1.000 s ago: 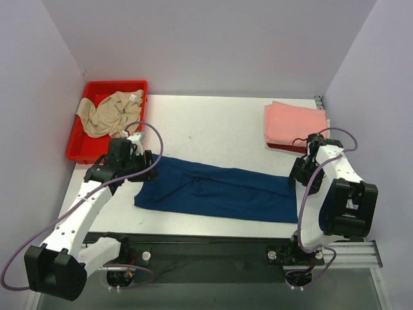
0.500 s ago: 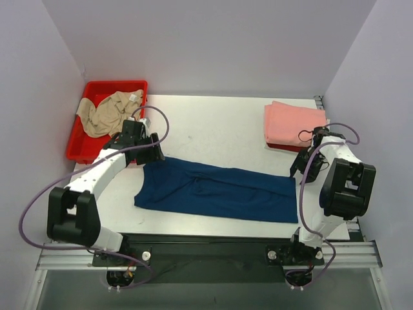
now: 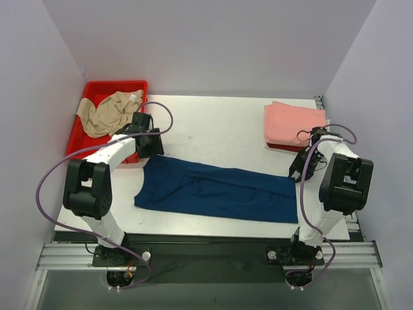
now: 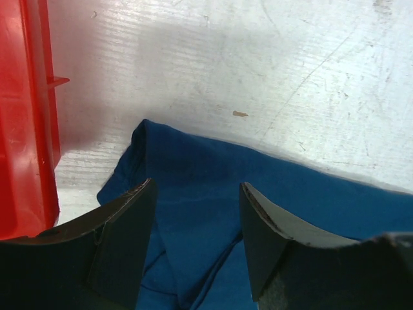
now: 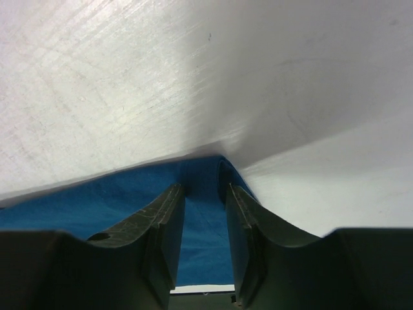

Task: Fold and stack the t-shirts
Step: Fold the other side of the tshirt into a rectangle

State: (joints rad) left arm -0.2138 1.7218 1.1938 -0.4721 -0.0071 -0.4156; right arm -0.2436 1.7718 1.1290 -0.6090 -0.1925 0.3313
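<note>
The right gripper point(image 5: 201, 190), jaws narrow, is straddling a corner of the navy shirt point(image 3: 213, 190) lying across the table point(image 3: 219, 129). The left gripper point(image 4: 197, 187) is gaping over another corner. Catching only one layer risks a skewed fold.

Left arm's black two-finger gripper point(image 3: 147, 143) shifted toward 1 o'clock, now at far-left corner of long navy blue cloth t-shirt point(image 3: 216, 190). Jaws slightly wider than second ago, standing astride that corner. Left elbow, earlier stretched low toward 7 o'clock, now reared up beside table's left edge. Right arm's gripper point(image 3: 301, 168) crept slightly toward 12 o'clock at shirt's far-right corner. Jaws drawn noticeably narrower, slim gap left between them. Right elbow pulled toward 12 o'clock as well.
</note>
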